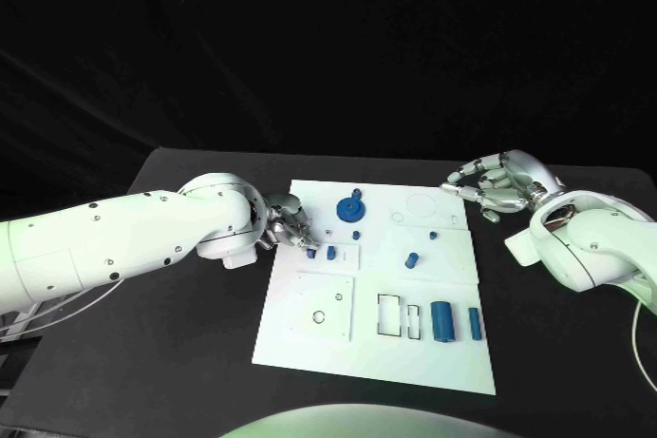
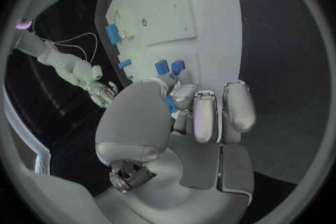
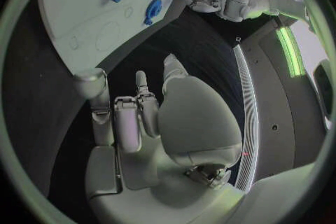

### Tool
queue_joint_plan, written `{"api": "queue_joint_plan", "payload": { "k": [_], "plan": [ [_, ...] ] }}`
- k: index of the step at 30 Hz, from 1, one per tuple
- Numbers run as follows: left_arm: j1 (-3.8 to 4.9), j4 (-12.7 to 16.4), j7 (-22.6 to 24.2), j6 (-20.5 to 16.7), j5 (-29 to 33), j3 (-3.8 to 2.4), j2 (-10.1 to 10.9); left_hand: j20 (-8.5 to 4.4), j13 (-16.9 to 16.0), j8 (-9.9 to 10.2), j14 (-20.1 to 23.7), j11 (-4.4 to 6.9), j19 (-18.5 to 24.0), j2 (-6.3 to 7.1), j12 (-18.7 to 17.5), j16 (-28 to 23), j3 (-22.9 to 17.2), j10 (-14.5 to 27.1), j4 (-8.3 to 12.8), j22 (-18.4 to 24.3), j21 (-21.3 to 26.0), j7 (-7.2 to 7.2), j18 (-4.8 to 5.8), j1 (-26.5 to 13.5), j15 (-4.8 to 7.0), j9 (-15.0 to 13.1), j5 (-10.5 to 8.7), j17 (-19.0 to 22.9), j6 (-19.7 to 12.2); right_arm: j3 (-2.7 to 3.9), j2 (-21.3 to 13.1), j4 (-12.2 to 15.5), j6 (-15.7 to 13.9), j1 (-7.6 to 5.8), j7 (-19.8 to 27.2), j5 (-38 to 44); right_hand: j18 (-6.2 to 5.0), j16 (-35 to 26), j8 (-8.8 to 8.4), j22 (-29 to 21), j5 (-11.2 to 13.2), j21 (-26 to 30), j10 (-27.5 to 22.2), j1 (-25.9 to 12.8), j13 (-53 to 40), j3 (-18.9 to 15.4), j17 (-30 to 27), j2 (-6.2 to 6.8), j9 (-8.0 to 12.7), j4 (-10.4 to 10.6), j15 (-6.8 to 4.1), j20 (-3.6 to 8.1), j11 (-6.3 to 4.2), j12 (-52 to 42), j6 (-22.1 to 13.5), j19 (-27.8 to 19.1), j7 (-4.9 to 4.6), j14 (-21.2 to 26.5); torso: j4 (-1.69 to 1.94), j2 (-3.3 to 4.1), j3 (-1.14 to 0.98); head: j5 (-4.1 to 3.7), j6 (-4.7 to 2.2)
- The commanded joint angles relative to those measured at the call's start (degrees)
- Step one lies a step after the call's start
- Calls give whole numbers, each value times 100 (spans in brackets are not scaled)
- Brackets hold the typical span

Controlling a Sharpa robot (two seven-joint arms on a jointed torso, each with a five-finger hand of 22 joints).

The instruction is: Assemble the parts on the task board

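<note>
We record the left hand (image 1: 285, 224) at the left edge of the task board (image 1: 315, 338), its fingers bent down toward the plate. In the left wrist view this hand (image 2: 189, 109) has its fingers drawn close together, and a sliver of blue (image 2: 171, 104) shows between them; we cannot tell whether the fingers hold a part or merely hide one. Two small blue pegs (image 1: 322, 253) stand on the board just beside the fingertips.

Further along the board we note a round blue gear-like disc (image 1: 352, 209) near the far edge, a tiny blue piece (image 1: 356, 235) below it, and a short blue peg (image 1: 411, 260) toward the middle. In the near right portion a large blue cylinder (image 1: 442, 321) lies beside a slimmer blue bar (image 1: 475, 323), with two empty outlined rectangular recesses to their left.

The right hand (image 1: 493, 183) sits off the far right corner of the board, above the black table (image 1: 164, 362). Its fingers are curled inward and we see nothing in them; the right wrist view (image 3: 140, 117) confirms the palm is empty. All the parts lie well apart from this hand.
</note>
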State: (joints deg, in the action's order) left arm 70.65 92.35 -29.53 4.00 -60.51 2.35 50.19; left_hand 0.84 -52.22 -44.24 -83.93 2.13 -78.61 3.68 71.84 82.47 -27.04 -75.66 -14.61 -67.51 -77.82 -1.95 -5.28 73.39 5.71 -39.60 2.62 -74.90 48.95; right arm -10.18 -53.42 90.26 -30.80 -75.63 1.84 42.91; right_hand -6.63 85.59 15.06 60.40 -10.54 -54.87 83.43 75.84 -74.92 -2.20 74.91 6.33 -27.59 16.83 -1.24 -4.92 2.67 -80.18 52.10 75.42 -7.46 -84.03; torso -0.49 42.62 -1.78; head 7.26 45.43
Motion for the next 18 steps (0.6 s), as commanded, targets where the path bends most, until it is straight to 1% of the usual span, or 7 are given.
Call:
{"api": "queue_joint_plan", "payload": {
  "k": [1,8,11,13,14,16,18],
  "plan": [
    [-7,-12,78,-125,7,4,-13,22,-11,22,-301,-6,-5,20,4,31,-36,5,-13,-7,-3,-3,44,60,-48,4,20,-310,40,1,1,7,21,4,35,23,-93,-17,24,7,6,16,-32,-21,-522,-36,493,-33,-9,-8,-21,36,0,10,-36,16,8,-374,1,4,2,-5,-4],
    [-7,-28,104,-166,14,4,-18,22,-19,21,-301,-6,-8,3,8,30,-51,0,-4,-13,-6,-4,45,84,-48,2,19,-310,42,1,-1,11,21,4,33,23,-93,-16,33,7,5,22,-32,-23,-520,-48,497,-53,-11,-12,-23,37,-2,11,-39,19,10,-376,1,0,3,-6,0],
    [-7,-31,108,-141,54,4,-15,23,-18,17,-302,-14,-8,17,8,32,-23,-1,-43,-13,-6,-15,45,43,-52,-1,18,-312,51,1,-2,10,22,4,33,23,-93,-16,33,7,5,22,-32,-23,-520,-48,497,-53,-11,-12,-23,37,-2,11,-39,19,10,-376,2,0,3,-3,1],
    [-7,-32,107,-124,89,4,-12,27,-18,17,-302,-20,-9,88,8,31,39,-3,-90,-14,-6,-20,46,-16,-57,-4,18,-311,55,1,-2,10,23,4,33,23,-93,-16,33,7,5,22,-32,-23,-520,-48,497,-53,-11,-12,-23,37,-2,11,-39,19,10,-376,2,-1,2,-2,0],
    [-7,-33,106,-118,108,4,-9,30,-18,18,-302,-24,-11,150,8,31,95,-4,-134,-17,-8,-23,47,-75,-59,-4,18,-310,60,1,-2,10,23,4,33,23,-93,-16,33,7,5,22,-32,-23,-520,-48,497,-53,-11,-12,-23,37,-2,11,-39,19,10,-376,1,-1,3,-3,-1],
    [-7,-32,103,-113,133,4,0,41,-19,23,-302,-32,-18,278,10,33,285,-7,-217,-27,-13,-38,49,-361,-70,2,16,-313,97,1,-2,10,22,4,34,23,-93,-16,33,7,5,22,-32,-23,-520,-48,497,-53,-11,-12,-23,37,-2,11,-39,19,10,-376,1,-1,2,-3,-5],
    [-7,-29,101,-113,149,4,12,48,-23,40,-301,-38,-18,328,13,32,442,-10,-218,-27,-13,-39,47,-617,-71,13,20,-311,120,1,-3,10,21,4,34,23,-93,-16,33,7,5,22,-32,-23,-520,-48,497,-53,-11,-12,-23,37,-2,11,-39,19,10,-376,1,0,1,-1,-8]
  ]
}}
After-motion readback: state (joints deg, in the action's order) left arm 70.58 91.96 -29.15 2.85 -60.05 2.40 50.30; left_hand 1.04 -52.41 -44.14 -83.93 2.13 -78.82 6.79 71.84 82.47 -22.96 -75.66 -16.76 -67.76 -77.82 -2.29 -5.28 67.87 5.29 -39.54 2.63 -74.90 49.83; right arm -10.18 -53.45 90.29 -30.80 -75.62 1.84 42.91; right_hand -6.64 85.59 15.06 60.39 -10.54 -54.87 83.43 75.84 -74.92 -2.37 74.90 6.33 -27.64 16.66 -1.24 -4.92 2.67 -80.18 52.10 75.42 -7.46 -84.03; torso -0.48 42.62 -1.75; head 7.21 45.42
